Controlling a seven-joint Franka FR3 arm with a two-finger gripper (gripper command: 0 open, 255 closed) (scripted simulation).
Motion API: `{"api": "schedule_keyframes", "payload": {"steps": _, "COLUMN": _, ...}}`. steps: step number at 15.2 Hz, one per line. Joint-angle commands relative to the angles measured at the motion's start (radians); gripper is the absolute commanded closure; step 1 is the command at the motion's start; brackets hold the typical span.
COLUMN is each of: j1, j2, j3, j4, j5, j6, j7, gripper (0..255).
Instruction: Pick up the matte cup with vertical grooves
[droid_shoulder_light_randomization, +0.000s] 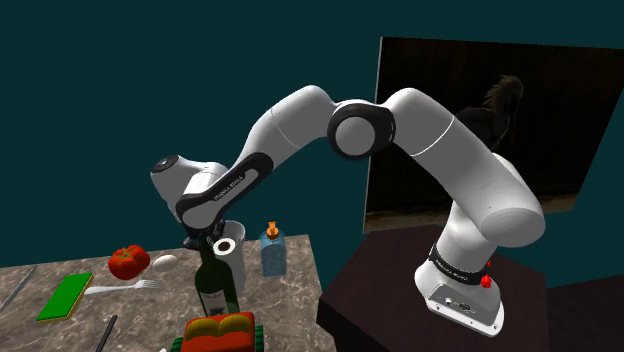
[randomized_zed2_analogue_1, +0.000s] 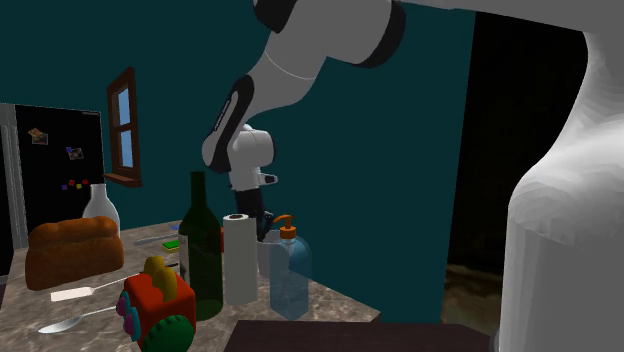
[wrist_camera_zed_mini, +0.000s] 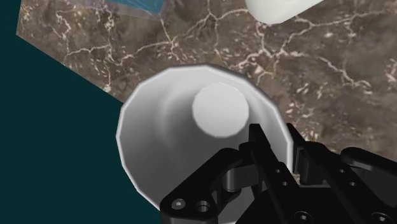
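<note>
Subject of inspection: the cup (wrist_camera_zed_mini: 159, 137), a plain white, matte, open-topped vessel standing upright on the marbled countertop (wrist_camera_zed_mini: 331, 83). It sits just beside the paper roll (wrist_camera_zed_mini: 273, 9), on the side of the roll that faces the counter's edge, and close to that edge. A blue bottle (randomized_zed2_analogue_1: 288, 270) stands near the same roll. From above, the cup's rim reads as faceted, and its outer wall cannot be examined.

Gripper (wrist_camera_zed_mini: 275, 135): positioned over the cup at the right-hand side of the rim in the wrist view. The fingers stand narrowly parted, one inside the cup and one outside, with the wall between them. No firm contact is evident, so the cup is judged not yet gripped.

Handling assessment: the cup appears empty, thin-walled and light. It is probably rigid, and possibly brittle if ceramic. A matte finish should give fair friction.

Recommended hold: a pinch across the wall just below the rim. The risk is that an off-centre hold on one wall may let the cup swing or tip, and the counter's edge lies close by. Moderate closing force and a straight vertical lift are advised.
</note>
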Motion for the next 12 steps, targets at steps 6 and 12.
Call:
{"api": "schedule_keyframes", "payload": {"steps": 6, "j1": -0.008, "j2": -0.068, "j3": 0.012, "j4": -0.021, "j5": 0.012, "j6": -0.047, "j7": -0.008, "gripper": 255}}
{"api": "schedule_keyframes", "payload": {"steps": 12, "j1": -0.012, "j2": -0.106, "j3": 0.019, "j4": -0.030, "j5": 0.019, "j6": -0.075, "j7": -0.014, "gripper": 255}}
